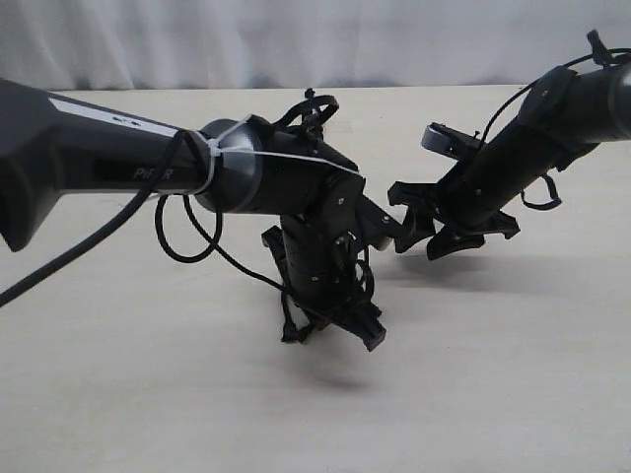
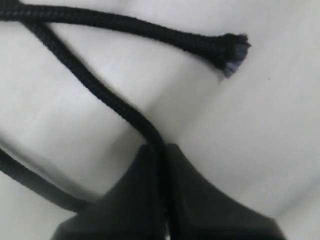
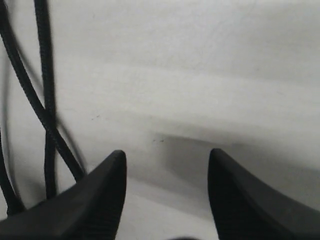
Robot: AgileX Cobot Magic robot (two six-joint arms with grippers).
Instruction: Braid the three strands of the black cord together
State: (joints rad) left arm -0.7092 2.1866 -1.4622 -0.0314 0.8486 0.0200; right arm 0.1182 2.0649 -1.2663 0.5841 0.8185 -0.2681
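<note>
Pinching one strand (image 2: pixel 100 92) of three, left tool (image 2: pixel 161 149).

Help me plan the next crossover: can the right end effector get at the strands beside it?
Probably yes: the right end effector is open and empty, and the strands run uncovered right beside one finger.

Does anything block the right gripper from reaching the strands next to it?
Nothing visible does. In the right wrist view the open right gripper hangs over bare table, with two strands lying close beside it. The left gripper is shut on one strand.
</note>
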